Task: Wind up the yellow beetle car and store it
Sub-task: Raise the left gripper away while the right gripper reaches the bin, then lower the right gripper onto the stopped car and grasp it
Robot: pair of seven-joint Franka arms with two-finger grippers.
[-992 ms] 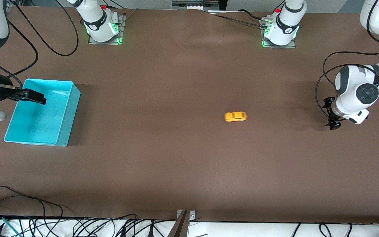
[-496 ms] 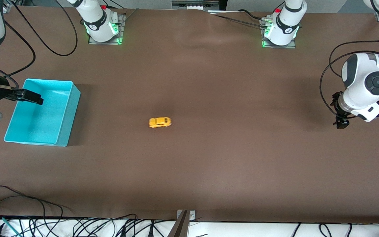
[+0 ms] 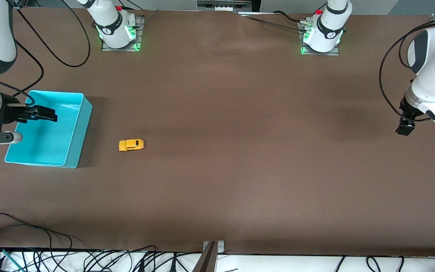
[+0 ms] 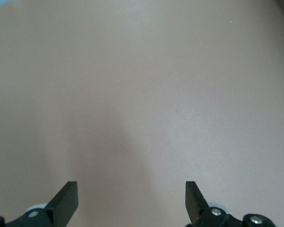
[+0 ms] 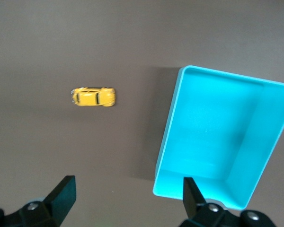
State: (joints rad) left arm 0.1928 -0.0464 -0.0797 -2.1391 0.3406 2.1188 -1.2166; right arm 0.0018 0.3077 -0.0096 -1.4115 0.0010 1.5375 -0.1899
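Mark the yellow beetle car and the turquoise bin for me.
yellow beetle car [image 3: 131, 145]: front view, roof of the body.
turquoise bin [image 3: 78, 133]: front view, outer wall facing the car.

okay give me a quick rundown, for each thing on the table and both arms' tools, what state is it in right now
yellow beetle car: on its wheels on the bare table, outside the bin, beside it, held by nothing.
turquoise bin: upright, open-topped, nothing inside.
right tool: open, empty, over the bin.
left tool: open, empty, over bare table at the left arm's end.
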